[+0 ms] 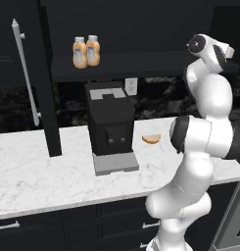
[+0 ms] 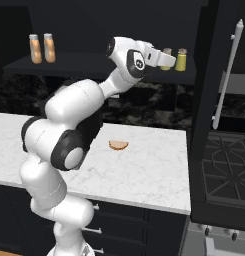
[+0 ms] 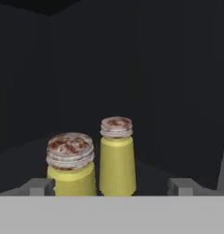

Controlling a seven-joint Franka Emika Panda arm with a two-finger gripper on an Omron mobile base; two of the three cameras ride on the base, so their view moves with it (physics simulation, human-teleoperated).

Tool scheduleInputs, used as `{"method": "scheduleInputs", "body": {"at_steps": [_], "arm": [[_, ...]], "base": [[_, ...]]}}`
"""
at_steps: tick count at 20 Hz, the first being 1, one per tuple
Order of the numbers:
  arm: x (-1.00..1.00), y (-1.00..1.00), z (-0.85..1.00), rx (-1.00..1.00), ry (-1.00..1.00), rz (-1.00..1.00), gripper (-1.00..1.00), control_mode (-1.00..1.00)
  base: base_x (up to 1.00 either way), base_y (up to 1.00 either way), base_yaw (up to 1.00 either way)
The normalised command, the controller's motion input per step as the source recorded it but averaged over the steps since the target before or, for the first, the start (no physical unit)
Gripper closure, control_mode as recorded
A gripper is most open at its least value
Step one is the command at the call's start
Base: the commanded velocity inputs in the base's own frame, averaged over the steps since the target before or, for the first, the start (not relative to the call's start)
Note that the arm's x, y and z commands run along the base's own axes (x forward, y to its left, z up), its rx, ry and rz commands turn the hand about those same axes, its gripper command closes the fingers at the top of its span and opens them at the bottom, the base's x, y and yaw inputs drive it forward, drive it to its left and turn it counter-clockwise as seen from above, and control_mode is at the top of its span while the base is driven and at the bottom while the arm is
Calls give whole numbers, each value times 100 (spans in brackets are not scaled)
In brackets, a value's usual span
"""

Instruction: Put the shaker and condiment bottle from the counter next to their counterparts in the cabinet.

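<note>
The gripper (image 3: 111,187) stands wide open, holding nothing; the shaker (image 3: 71,164) stands upright between its fingertips on the cabinet shelf (image 2: 94,62), just beside its twin (image 3: 116,155).

Cabinet shelf (image 2: 94,64): two shakers (image 2: 174,59), two bottles (image 2: 42,48).

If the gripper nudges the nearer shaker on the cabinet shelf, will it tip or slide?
The nearer shaker looks short and upright, so probably slides rather than tips. It stands close beside the second shaker, so a sideways push would likely knock that one. Smooth sides may slip.
</note>
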Motion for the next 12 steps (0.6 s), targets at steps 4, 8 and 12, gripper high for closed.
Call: {"method": "scheduleInputs", "body": {"at_steps": [4, 8, 12], "arm": [[-97, 24, 19, 0, -3, 0, -100, -100], [-79, 49, 7, 0, -1, 0, -100, -100], [-74, 71, 0, 0, 0, 6, -100, -100]], "base": [[0, 0, 0], [0, 0, 0], [0, 0, 0]]}}
